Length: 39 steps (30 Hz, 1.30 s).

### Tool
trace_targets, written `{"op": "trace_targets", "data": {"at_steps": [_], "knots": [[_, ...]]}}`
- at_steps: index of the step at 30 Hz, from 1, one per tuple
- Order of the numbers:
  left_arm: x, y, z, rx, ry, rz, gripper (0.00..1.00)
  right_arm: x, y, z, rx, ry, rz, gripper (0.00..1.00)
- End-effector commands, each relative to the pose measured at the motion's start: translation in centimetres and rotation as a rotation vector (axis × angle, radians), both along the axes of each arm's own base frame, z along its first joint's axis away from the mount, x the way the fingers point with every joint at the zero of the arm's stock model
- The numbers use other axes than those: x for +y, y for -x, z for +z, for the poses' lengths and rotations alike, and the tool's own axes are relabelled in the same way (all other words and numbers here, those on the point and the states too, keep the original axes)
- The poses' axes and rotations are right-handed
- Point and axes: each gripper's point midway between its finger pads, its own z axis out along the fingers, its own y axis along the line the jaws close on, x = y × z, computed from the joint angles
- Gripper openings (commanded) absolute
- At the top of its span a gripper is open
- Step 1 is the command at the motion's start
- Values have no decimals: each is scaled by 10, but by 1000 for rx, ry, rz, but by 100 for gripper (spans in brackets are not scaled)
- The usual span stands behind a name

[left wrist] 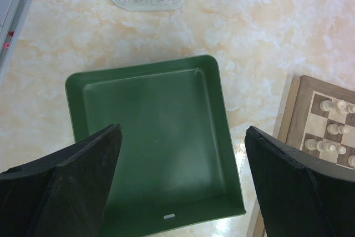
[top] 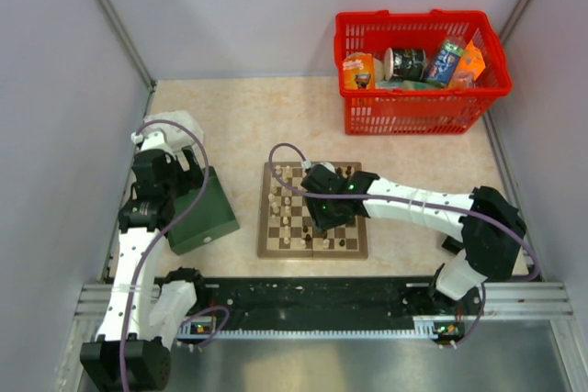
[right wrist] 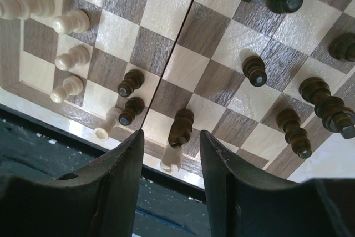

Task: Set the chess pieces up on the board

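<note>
Board: square wooden chessboard [top: 265,227] with tan and dark brown squares and a brown border, lying flat on the marbled beige tabletop [top: 239,126] between the two arms.
Cream pieces: small cream-white chess figures [right wrist: 72,56], upright, grouped on the half nearer the left arm.
Dark pieces: small dark brown chess figures [right wrist: 255,70], upright, spread over the other half.
Right hand [right wrist: 172,134]: low over the board, released, fingers apart. One dark brown piece [right wrist: 182,123] stands near the board's edge just beyond the fingertips, and neither finger visibly touches it.
Left hand [left wrist: 183,130]: released, spread wide, holding nothing, above a dark green square tray [left wrist: 144,109] beside the board.
Far corner: red plastic basket [top: 413,112] holding packaged goods.
</note>
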Motion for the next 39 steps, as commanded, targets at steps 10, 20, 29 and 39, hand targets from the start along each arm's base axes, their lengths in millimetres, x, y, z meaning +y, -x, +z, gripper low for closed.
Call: {"op": "trace_targets", "data": {"at_steps": [10,20,29,39], "knots": [[-1,-2,4,-18,0,-4,98,2,8,-22,24,31,20,37],[-1,-2,4,-19,2,-7,98,1,7,-20,15,32,20,27],[-1,-1,5,-21,1,-6,98,0,-3,-3,-41,26,0,20],[-1,-2,5,-21,1,-3,98,-15,-19,52,-178,-11,-69,21]]}}
